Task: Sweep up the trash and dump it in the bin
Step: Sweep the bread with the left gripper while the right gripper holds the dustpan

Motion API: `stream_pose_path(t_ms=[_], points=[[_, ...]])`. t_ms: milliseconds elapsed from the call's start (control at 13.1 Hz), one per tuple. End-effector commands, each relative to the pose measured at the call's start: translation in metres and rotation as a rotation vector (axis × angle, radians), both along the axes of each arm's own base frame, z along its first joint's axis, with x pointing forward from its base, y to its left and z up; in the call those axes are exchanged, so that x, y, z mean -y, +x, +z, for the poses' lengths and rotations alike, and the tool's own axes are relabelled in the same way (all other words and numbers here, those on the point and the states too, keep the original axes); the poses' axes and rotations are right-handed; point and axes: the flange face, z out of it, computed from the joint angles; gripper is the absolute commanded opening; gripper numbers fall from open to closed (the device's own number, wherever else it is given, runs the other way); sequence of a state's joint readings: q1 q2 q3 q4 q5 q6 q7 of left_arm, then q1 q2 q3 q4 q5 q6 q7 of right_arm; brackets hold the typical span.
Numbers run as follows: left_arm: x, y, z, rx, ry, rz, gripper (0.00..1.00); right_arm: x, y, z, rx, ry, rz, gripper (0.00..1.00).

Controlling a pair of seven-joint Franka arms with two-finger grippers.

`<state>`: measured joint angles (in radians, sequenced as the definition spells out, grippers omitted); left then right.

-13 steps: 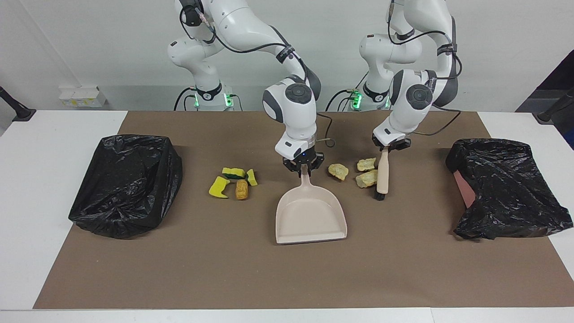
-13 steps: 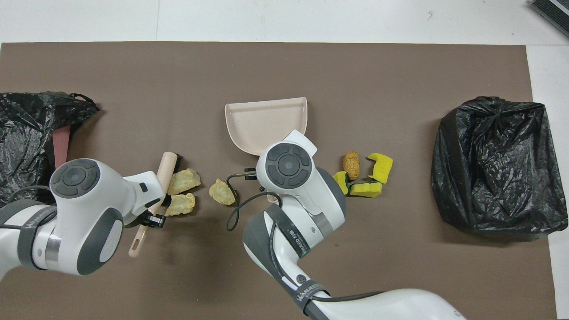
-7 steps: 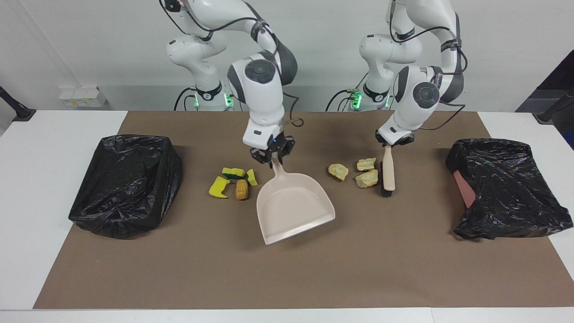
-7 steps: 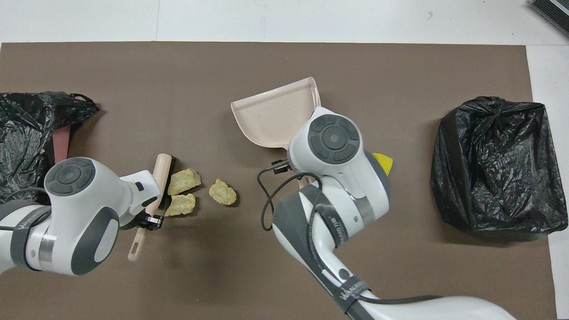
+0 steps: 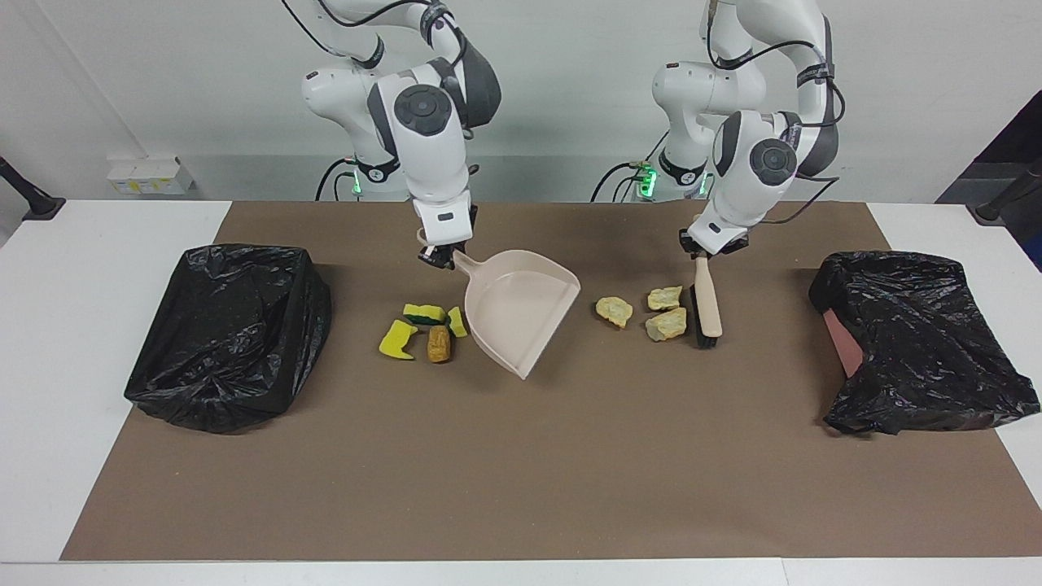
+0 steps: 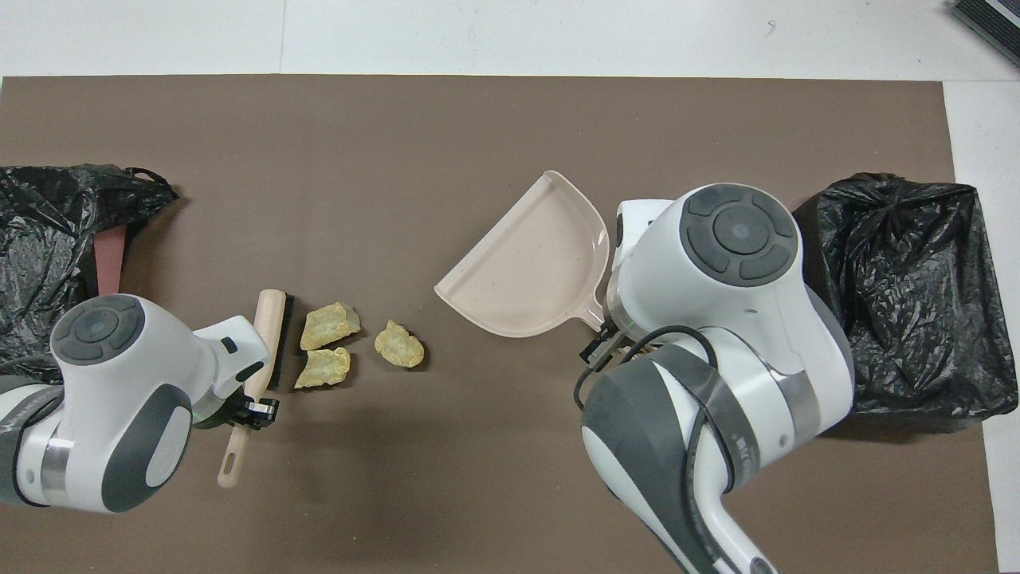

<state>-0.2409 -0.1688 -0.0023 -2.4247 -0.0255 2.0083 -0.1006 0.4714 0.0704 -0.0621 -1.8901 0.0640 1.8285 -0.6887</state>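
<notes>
My right gripper (image 5: 444,259) is shut on the handle of the beige dustpan (image 5: 517,313), which is angled with its open mouth toward the pale-yellow lumps. The trash lies in two groups. Three pale-yellow lumps (image 5: 614,311) (image 5: 665,298) (image 5: 666,324) sit between the dustpan and the brush. Yellow sponge bits (image 5: 397,340) (image 5: 425,313) and an orange-brown lump (image 5: 439,344) lie beside the dustpan toward the right arm's end. My left gripper (image 5: 705,254) is shut on the beige brush (image 5: 707,305), whose black bristles face the lumps (image 6: 328,325). In the overhead view the right arm hides the sponge bits.
A bin lined with a black bag (image 5: 232,334) stands at the right arm's end of the brown mat (image 5: 521,472). A second black-bagged bin (image 5: 920,342) stands at the left arm's end, its bag crumpled over it.
The right gripper has carried the dustpan toward the right arm's end and turned its mouth toward the pale lumps. The left gripper has drawn the brush slightly toward the robots.
</notes>
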Motion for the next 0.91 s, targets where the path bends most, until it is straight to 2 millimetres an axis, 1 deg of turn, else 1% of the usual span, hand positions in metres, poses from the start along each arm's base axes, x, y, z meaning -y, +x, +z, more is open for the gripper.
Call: stream_pose_path(t_ms=[0, 76, 152, 228, 305, 381, 457, 533, 609, 685, 762, 838], points=[[0.020, -0.014, -0.007, 0.051, -0.012, 0.024, 0.00, -0.010, -0.013, -0.019, 0.015, 0.016, 0.089, 0.00], [0.027, -0.015, -0.011, 0.045, -0.025, 0.025, 0.00, -0.026, -0.019, -0.036, 0.017, 0.015, 0.118, 0.00], [0.031, -0.016, -0.012, 0.050, -0.039, 0.028, 0.00, -0.036, -0.021, -0.042, 0.031, 0.018, 0.138, 0.00], [0.037, -0.016, -0.012, 0.052, -0.061, 0.038, 0.00, -0.038, -0.021, -0.051, 0.024, 0.012, 0.141, 0.00], [0.048, -0.019, -0.011, 0.059, -0.081, 0.032, 0.00, -0.049, -0.024, -0.059, 0.033, 0.010, 0.163, 0.00], [0.053, -0.020, -0.011, 0.057, -0.085, 0.044, 0.00, -0.059, -0.029, -0.067, 0.037, 0.002, 0.186, 0.00], [0.063, -0.023, -0.010, 0.060, -0.085, 0.038, 0.00, -0.060, -0.029, -0.072, 0.043, -0.005, 0.190, 0.00], [0.065, -0.024, -0.011, 0.059, -0.084, 0.045, 0.00, -0.058, -0.030, -0.074, 0.045, -0.005, 0.191, 0.00], [0.072, -0.025, -0.012, 0.056, -0.078, 0.054, 0.00, -0.059, -0.031, -0.075, 0.044, -0.006, 0.192, 0.00], [0.085, -0.026, -0.024, 0.040, -0.064, 0.051, 0.00, -0.061, -0.030, -0.082, 0.043, -0.008, 0.195, 0.00], [0.092, -0.026, -0.029, 0.057, -0.065, 0.058, 0.00, -0.068, -0.032, -0.088, 0.040, -0.011, 0.207, 0.00], [0.101, -0.028, -0.027, 0.067, -0.068, 0.053, 0.00, -0.072, -0.034, -0.093, 0.036, -0.014, 0.211, 0.00]])
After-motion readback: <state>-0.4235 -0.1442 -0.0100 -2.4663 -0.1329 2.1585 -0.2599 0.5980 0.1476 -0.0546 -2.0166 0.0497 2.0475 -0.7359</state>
